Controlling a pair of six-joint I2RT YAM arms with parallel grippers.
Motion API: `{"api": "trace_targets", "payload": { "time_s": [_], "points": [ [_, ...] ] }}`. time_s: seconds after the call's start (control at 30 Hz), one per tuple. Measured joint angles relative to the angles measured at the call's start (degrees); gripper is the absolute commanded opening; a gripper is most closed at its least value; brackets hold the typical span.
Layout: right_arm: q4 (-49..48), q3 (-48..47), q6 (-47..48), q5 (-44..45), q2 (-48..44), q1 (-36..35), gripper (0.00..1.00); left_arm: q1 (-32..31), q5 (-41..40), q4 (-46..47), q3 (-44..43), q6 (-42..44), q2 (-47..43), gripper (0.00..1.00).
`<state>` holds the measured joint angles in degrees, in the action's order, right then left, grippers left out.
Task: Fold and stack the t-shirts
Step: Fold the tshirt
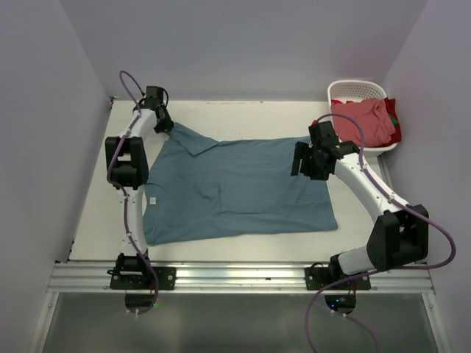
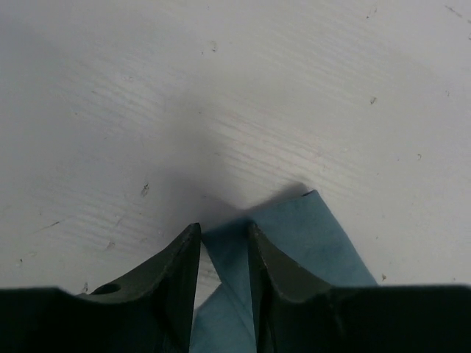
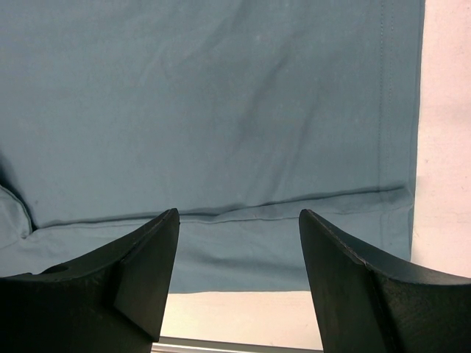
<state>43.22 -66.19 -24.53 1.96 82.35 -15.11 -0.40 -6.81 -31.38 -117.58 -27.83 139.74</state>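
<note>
The teal-blue t-shirt (image 1: 235,187) lies spread flat across the table, its neck label toward the left. One sleeve (image 2: 302,235) reaches to the far left corner. My left gripper (image 1: 163,121) is down at that sleeve's tip. In the left wrist view the left gripper (image 2: 224,235) stands narrowly open around a fold of the sleeve, with table showing beside the cloth. My right gripper (image 1: 303,163) hovers over the shirt's right side. In its wrist view the right gripper (image 3: 239,220) is wide open above the cloth (image 3: 221,110) near the hem, holding nothing. A salmon pink-red t-shirt (image 1: 364,121) is heaped in the basket.
The white slotted basket (image 1: 357,90) stands at the far right corner against the wall. Bare white table (image 1: 243,118) runs behind the shirt and along its left side (image 2: 147,110). A metal rail (image 1: 243,276) borders the near edge.
</note>
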Motion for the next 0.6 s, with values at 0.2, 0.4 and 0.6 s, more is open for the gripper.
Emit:
{"api": "trace_targets", "payload": {
  "time_s": [0.2,0.4,0.6],
  "points": [
    [0.0,0.0,0.02,0.02,0.0,0.0,0.67,0.02,0.42,0.13,-1.36,0.39,1.01,0.1],
    [-0.02,0.0,0.02,0.02,0.0,0.0,0.65,0.07,2.21,1.16,-1.01,0.48,1.01,0.0],
    [-0.07,0.0,0.0,0.09,0.09,0.0,0.63,0.07,4.59,2.4,-0.63,0.63,0.9,0.0]
  ]
}}
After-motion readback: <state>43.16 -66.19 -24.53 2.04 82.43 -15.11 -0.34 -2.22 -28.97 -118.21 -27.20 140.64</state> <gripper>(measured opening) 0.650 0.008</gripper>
